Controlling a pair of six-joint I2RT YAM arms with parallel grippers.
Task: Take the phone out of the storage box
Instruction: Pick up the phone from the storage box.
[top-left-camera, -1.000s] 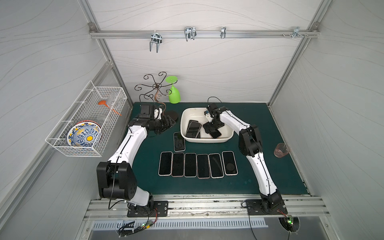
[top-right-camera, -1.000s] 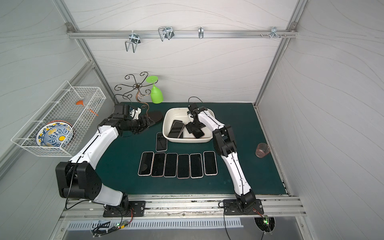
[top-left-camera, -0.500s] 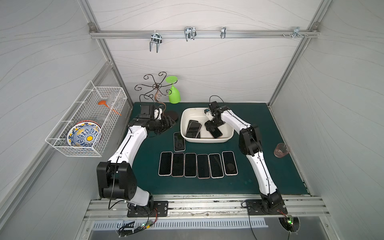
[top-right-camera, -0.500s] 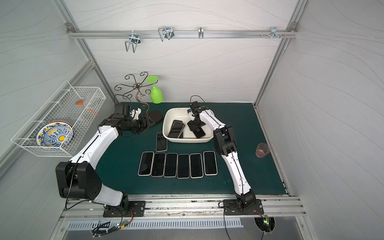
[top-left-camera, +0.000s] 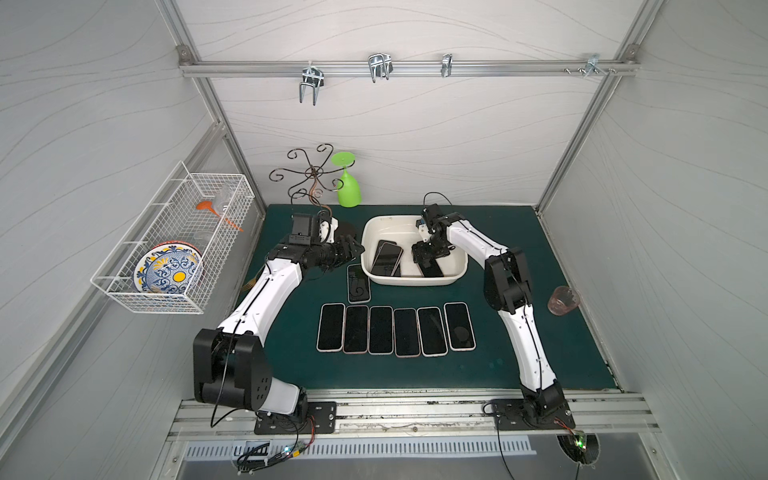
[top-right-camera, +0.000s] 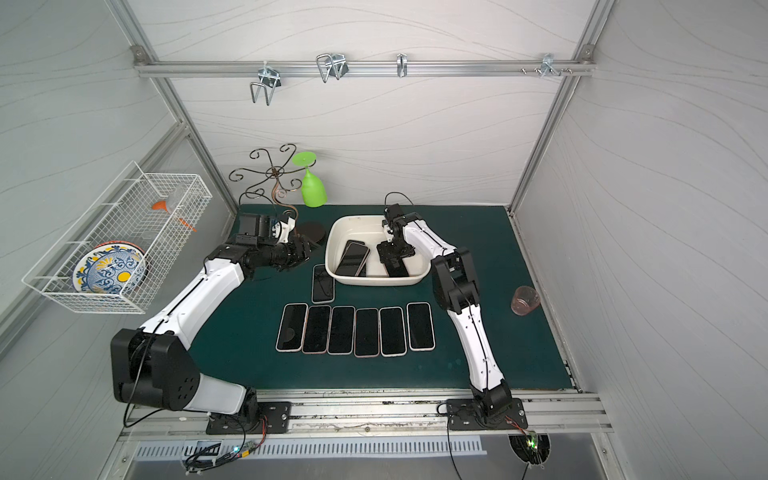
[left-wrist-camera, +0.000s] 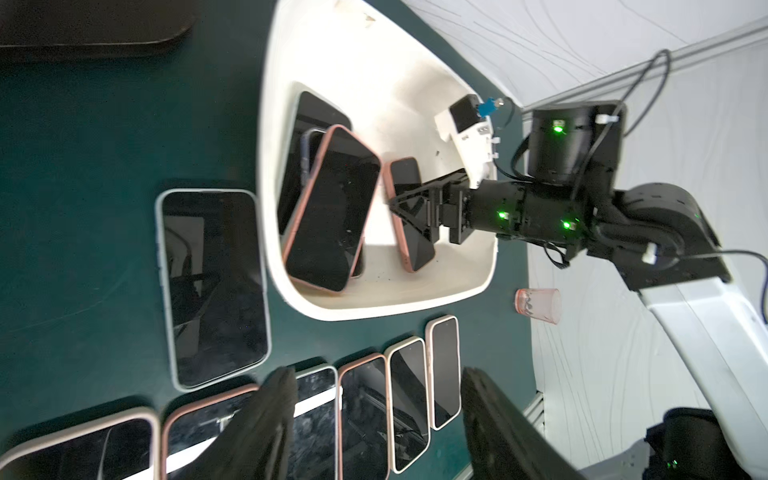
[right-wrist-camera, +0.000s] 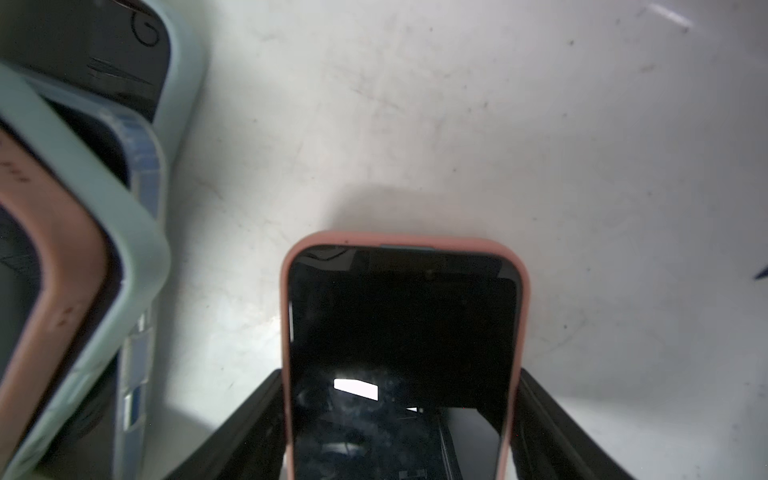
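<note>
While right claw (right-wrist-camera: 399, 376) clasps pink phone (right-wrist-camera: 401, 316), stacked phones (right-wrist-camera: 79, 232) just beside

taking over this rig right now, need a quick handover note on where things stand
Right gripper: closed on the long edges of a pink-cased phone, which is inside the storage box, not lifted out yet.
Left gripper: open and empty, beside the box.
Done: a row of six phones and a lone phone lie on the mat.
Left: take the gripped phone out, then the stack of at least three in the box.
</note>
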